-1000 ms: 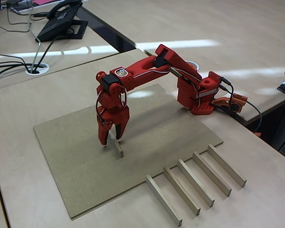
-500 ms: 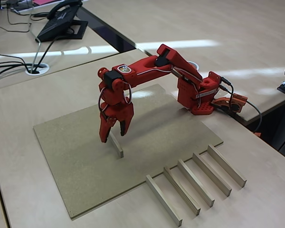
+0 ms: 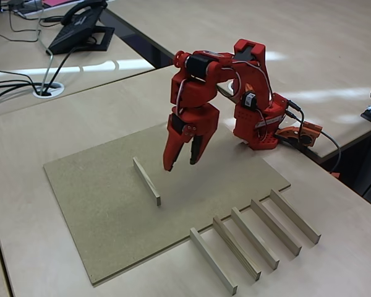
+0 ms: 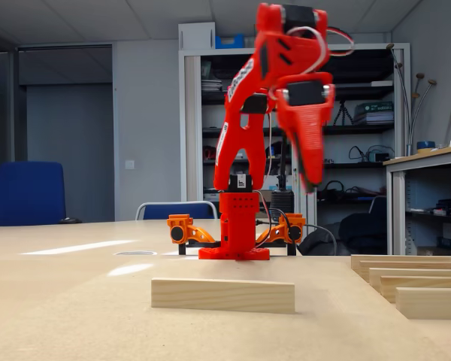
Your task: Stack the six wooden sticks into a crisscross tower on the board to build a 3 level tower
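One pale wooden stick (image 3: 147, 180) lies alone on the brown speckled board (image 3: 99, 216), left of the middle. It also shows side-on in the low fixed view, stick (image 4: 222, 295) on board (image 4: 83, 316). Several more sticks (image 3: 255, 238) lie in a parallel row on the paler tabletop off the board's front right edge, seen as sticks (image 4: 417, 282) at the right. My red gripper (image 3: 180, 163) hangs in the air above the board, right of the lone stick, open and empty. In the low view the gripper (image 4: 310, 177) points down, motion-blurred.
The arm's red base (image 3: 260, 127) stands at the board's back right corner with an orange part and cables beside it. A desk phone (image 3: 80, 28) and cables (image 3: 25, 86) sit on the far left desk. Shelves and a blue chair (image 4: 26, 192) stand behind.
The gripper let go of the stick on the board, rose and swung right and back toward the base. The stick stays where it was laid.
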{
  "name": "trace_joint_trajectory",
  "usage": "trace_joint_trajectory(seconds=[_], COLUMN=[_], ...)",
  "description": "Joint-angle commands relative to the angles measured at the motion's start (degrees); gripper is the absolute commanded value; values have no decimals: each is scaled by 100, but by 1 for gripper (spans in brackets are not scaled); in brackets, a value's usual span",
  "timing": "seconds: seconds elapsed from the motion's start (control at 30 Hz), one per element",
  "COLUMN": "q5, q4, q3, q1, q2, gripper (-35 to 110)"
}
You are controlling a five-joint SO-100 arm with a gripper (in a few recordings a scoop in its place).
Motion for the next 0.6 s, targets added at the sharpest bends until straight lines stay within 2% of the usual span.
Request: trace_joint_trajectory(seconds=[0.0, 0.27, 0.57], q5=[668, 2127, 3243], q4=[-35, -202, -800], q3=[378, 598, 1151], q1=[-721, -2303, -3445], q2=[606, 712, 817], gripper=[26, 25, 25])
